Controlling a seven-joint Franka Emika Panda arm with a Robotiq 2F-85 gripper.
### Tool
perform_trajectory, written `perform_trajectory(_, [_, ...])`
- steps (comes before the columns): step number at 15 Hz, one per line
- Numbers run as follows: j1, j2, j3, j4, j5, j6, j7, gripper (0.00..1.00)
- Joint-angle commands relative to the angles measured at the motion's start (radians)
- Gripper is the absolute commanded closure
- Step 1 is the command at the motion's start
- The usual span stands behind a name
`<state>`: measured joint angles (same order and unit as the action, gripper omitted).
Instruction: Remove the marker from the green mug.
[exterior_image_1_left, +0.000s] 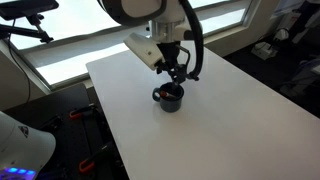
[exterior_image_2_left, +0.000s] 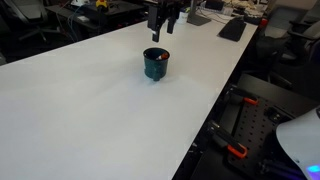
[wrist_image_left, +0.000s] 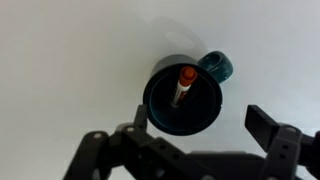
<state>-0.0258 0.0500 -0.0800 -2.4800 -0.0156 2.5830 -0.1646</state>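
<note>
In an exterior view your tool hangs just above the small, round, very dark green mug, which stands upright on the plain white tabletop; the marker's reddish-orange end can be made out there. In an exterior view the green mug stands well clear of the tabletop edges, and the tool is above it, apart from the rim. In the wrist view you look straight down into the green mug. The slim marker with its reddish-orange end lies inside, leaning toward the far wall, and the loop handle points up and to the right. The tool has its fingers spread wide apart and holds nothing. The likely trouble is the descent: spread this wide, a finger could land on the rim and tip or shove the mug. Because the marker leans, an off-centre close may press it against the wall or catch only the end, so it slips. A skewed pull could drag the mug up with it.
</note>
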Motion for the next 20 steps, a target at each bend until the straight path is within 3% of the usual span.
perform_trajectory(1, [-0.011,0.078,0.026,0.088,0.047,0.006,-0.033,0.00])
perform_trajectory(10, [-0.013,0.235,0.032,0.252,0.028,-0.150,0.059,0.03])
perform_trajectory(11, [-0.014,0.248,0.031,0.266,0.026,-0.169,0.065,0.15])
perform_trajectory(12, [-0.016,0.258,0.031,0.278,0.028,-0.185,0.071,0.09])
perform_trajectory(14, [-0.021,0.274,0.032,0.300,0.033,-0.214,0.076,0.09])
perform_trajectory(17, [-0.027,0.293,0.032,0.326,0.037,-0.256,0.084,0.20])
perform_trajectory(20, [-0.033,0.311,0.031,0.342,0.040,-0.294,0.087,0.19])
